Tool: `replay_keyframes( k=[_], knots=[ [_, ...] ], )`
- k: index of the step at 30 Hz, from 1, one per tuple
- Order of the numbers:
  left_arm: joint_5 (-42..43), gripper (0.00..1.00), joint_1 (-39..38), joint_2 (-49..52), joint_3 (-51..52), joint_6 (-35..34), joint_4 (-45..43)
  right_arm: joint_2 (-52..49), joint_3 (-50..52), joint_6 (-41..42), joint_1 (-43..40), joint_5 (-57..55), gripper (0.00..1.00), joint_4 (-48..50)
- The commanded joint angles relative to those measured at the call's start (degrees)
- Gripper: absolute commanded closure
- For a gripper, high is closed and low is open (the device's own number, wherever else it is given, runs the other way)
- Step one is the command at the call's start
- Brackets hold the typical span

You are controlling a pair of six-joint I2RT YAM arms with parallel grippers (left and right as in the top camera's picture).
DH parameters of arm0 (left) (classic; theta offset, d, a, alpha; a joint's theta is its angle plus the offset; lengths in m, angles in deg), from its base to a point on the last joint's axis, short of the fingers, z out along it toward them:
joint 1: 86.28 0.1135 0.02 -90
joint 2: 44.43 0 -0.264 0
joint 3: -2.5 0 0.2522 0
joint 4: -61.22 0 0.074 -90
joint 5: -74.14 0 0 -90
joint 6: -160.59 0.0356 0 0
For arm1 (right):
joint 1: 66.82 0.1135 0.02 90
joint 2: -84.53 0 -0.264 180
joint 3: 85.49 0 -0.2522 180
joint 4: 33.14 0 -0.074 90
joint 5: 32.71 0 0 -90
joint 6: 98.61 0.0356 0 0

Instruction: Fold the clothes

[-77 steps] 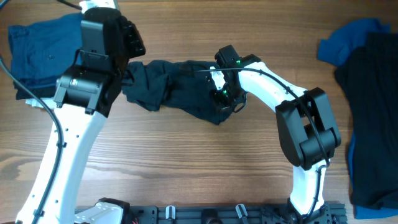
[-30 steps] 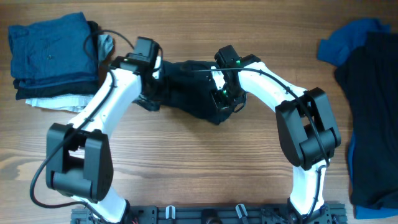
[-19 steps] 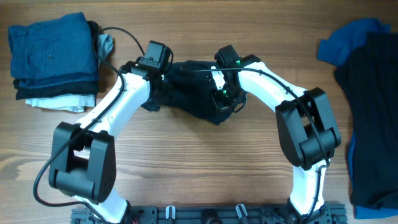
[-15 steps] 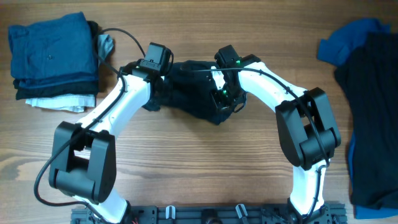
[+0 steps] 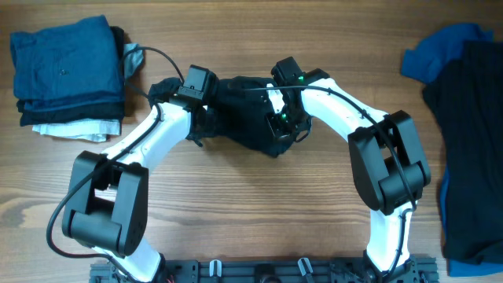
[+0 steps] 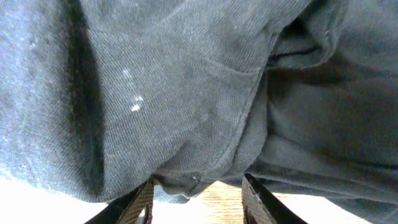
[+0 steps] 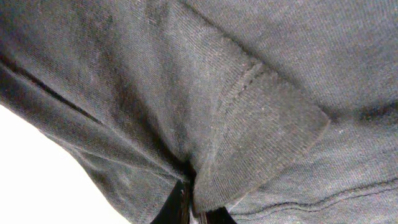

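Because shirt (image 5: 240,118) is soft, light, limp knit, grip hems or seams, not loose folds. Closed right tool (image 7: 188,202) pinches hemmed fold; left tool (image 6: 198,200) stands parted, holding nothing.

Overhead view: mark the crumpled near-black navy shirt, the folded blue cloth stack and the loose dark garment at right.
crumpled near-black navy shirt (image 5: 245,118), overhead view, bunched middle.
folded blue cloth stack (image 5: 63,63), overhead view, top layer.
loose dark garment (image 5: 471,141), overhead view, flat middle.

robot arms (image 5: 161,130): 2 | dark shirt (image 5: 240,118): 1 | folded stack (image 5: 67,63): 1 | loose pile (image 5: 471,141): 1
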State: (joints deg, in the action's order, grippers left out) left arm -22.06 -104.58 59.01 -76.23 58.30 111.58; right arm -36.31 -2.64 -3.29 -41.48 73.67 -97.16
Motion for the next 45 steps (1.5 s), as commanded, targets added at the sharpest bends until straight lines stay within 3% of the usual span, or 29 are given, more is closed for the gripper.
replay_keyframes(
  k=[1, 14, 29, 41, 45],
  knots=[
    [-0.98, 0.55, 0.2, 0.83, 0.5, -0.07, -0.39, -1.01, -1.25, 0.87, -0.02, -1.4, 0.95, 0.07],
    [-3.43, 0.55, 0.2, 2.34, 0.52, 2.91, -1.14, -1.01, -1.25, 0.85, -0.02, -1.4, 0.95, 0.04],
    [-7.3, 0.82, 0.2, 1.77, 0.5, 2.86, -2.8, -1.01, -1.25, 0.85, -0.02, -1.4, 0.95, 0.07],
    [-9.97, 0.82, 0.2, -3.87, 0.5, 2.89, -2.25, -1.01, -1.25, 0.85, -0.02, -1.42, 0.95, 0.04],
    [-9.97, 0.88, 0.2, -3.87, 0.5, 2.89, -2.19, -1.01, -1.25, 0.9, -0.02, -1.4, 0.96, 0.07]
  ],
)
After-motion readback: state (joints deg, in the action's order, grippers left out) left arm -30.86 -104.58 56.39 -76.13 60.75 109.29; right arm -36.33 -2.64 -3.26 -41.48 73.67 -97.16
